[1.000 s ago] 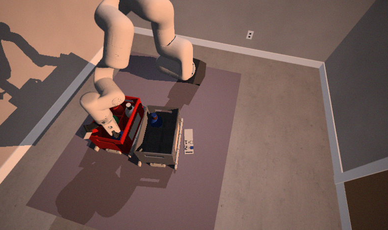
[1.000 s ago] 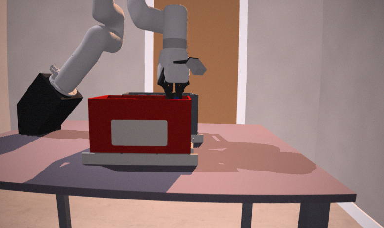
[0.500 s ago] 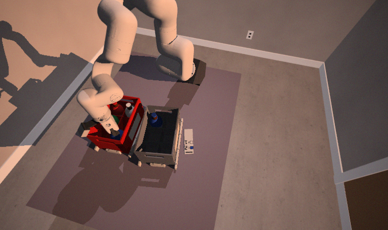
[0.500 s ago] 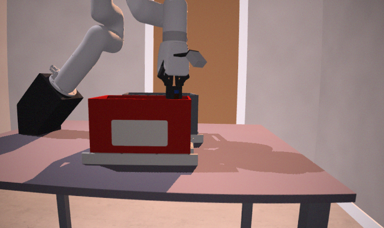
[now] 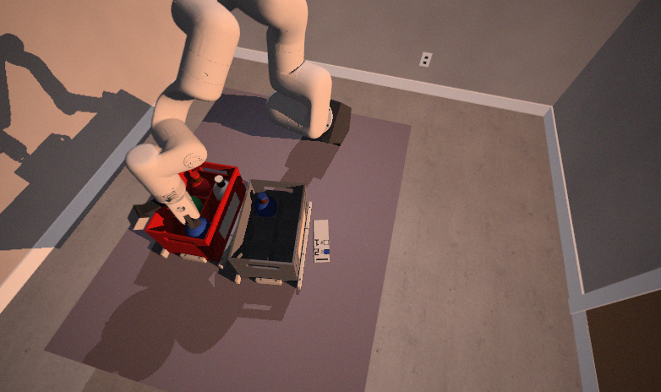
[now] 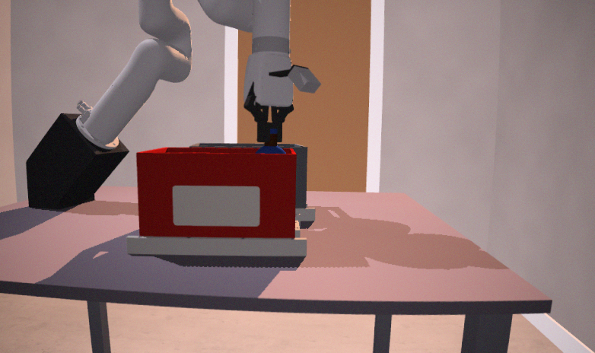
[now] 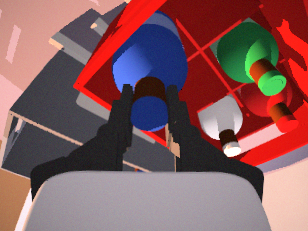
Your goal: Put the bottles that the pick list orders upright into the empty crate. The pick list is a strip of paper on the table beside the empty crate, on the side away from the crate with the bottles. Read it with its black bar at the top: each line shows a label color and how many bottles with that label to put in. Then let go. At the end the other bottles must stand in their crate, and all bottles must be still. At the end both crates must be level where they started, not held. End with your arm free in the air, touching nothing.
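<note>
My gripper (image 5: 194, 221) (image 6: 269, 133) (image 7: 149, 98) is shut on the neck of a blue bottle (image 5: 197, 230) (image 6: 271, 150) (image 7: 150, 56). The bottle hangs upright, its shoulder just above the rim of the red crate (image 5: 189, 249) (image 6: 154, 197) and its lower part hidden. In that crate stand a green bottle (image 5: 195, 202) (image 7: 247, 51), a red bottle (image 5: 199, 183) (image 7: 262, 100) and a white bottle (image 5: 220, 187) (image 7: 221, 118). Another blue bottle (image 5: 265, 208) stands in the grey crate (image 5: 289, 271) (image 6: 300, 175). The pick list (image 5: 320, 228) appears to read blue 2, white 1.
The two crates stand side by side, with pale rails (image 5: 301, 263) (image 6: 216, 246) around their bases. The red crate's wall and the grey crate's near wall lie between their compartments. The arm's dark base (image 5: 340, 123) (image 6: 62, 162) stands at the back of the table (image 5: 342, 291) (image 6: 422, 280).
</note>
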Robot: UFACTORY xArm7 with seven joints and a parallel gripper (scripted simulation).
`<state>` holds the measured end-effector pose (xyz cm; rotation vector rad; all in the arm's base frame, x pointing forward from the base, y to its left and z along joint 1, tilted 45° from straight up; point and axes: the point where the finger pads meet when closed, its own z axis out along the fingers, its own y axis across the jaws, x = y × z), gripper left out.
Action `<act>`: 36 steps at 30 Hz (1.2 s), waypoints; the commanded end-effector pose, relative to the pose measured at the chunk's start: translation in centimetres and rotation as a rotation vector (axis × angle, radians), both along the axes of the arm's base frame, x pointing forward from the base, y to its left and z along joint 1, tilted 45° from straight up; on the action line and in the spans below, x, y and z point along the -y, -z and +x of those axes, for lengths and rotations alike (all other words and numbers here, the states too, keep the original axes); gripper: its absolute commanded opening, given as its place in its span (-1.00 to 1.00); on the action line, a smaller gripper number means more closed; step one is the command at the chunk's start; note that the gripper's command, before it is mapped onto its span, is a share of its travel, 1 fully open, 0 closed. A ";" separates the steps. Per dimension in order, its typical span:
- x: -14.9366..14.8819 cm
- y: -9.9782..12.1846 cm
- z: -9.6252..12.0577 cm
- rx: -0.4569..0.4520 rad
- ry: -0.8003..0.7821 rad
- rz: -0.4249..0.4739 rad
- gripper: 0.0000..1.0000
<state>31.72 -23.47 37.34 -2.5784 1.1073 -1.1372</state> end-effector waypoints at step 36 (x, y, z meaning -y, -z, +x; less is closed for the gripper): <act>-1.0 -4.5 -4.1 0.004 0.001 -0.002 -1.00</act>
